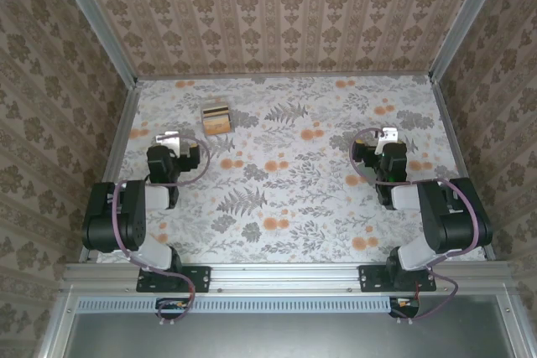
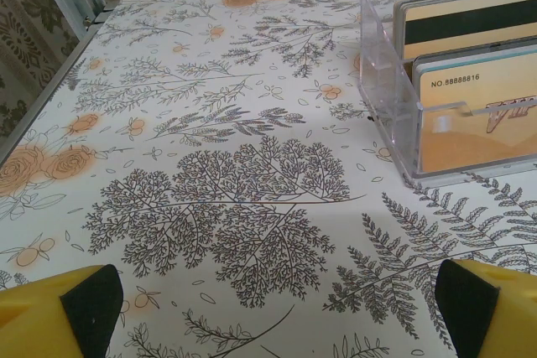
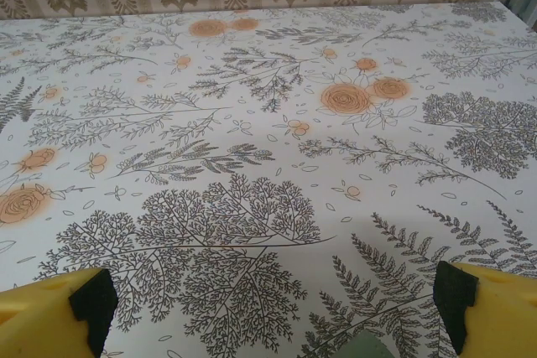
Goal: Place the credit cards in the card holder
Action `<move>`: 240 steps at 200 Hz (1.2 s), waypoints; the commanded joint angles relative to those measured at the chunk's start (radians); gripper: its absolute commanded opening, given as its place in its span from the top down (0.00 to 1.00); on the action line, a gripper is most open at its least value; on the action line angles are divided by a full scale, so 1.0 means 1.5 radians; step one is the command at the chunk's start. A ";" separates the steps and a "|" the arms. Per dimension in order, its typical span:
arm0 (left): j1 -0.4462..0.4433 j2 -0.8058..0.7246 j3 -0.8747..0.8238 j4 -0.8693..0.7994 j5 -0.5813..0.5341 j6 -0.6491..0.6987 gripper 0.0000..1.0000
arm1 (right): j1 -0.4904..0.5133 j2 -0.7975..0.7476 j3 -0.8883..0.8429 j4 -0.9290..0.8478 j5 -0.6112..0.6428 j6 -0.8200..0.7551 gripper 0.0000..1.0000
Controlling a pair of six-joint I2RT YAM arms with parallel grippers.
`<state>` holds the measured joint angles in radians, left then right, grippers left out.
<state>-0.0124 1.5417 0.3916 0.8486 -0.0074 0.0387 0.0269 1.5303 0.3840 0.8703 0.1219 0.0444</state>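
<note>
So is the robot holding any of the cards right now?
No, nothing. The left gripper and right gripper are both open and empty; the cards sit in the clear stand.

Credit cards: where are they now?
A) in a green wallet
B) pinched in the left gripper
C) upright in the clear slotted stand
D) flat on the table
C: the left wrist view shows the credit cards upright in the clear stand, beyond the open left gripper.
</note>
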 commanded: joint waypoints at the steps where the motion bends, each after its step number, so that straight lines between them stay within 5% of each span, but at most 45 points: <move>1: -0.003 -0.004 0.011 0.000 0.003 0.011 0.00 | 0.002 -0.001 0.012 -0.003 -0.011 -0.009 0.00; 205: -0.002 -0.004 0.011 -0.001 0.004 0.011 0.00 | -0.005 -0.002 0.012 -0.005 -0.019 -0.003 0.00; 240: -0.013 -0.035 0.021 -0.037 -0.022 0.016 0.00 | -0.007 -0.070 0.014 -0.063 0.037 0.020 0.00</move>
<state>-0.0132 1.5417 0.3920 0.8478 -0.0086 0.0387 0.0231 1.5185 0.3866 0.8505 0.1234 0.0525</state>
